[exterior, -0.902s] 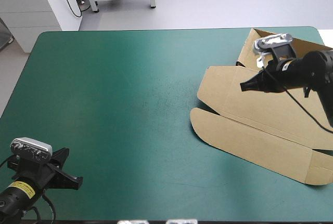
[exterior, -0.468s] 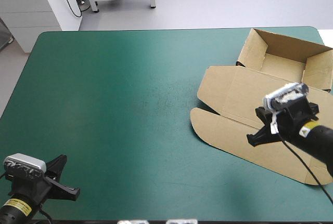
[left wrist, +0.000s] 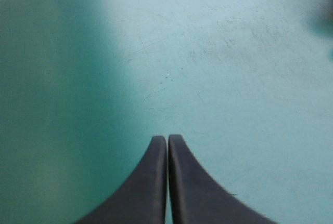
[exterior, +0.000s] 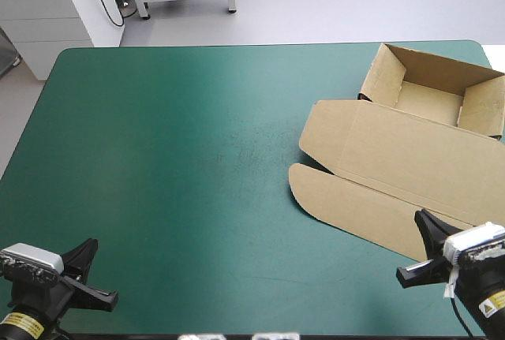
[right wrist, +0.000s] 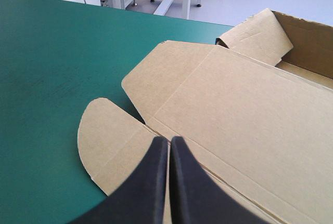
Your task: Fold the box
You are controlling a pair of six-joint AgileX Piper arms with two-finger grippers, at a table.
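box (exterior: 379,158) sits at the right side of the cover (exterior: 173,158). its far half is up as an open tray (exterior: 481,107), walls standing. lid (right wrist: 234,109) lies flat toward the near edge, and its rounded flap (right wrist: 104,135) is flat on the cover too.

right gripper (right wrist: 169,140) is at the near-right corner, fingers pressed together with nothing between them, over the lid's near edge. can't tell if it touches the board. left gripper (left wrist: 167,138) is at the near-left corner, also pinched together on nothing. only bare cover ahead of it, well apart from the box.

my read: wall-raising looks done and both arms sit clear of the work — either the end of the task or a pause before the lid. if the lid is next, right needs to open, get a finger under the near edge and lift. left would have to cross the cover to brace the tray.
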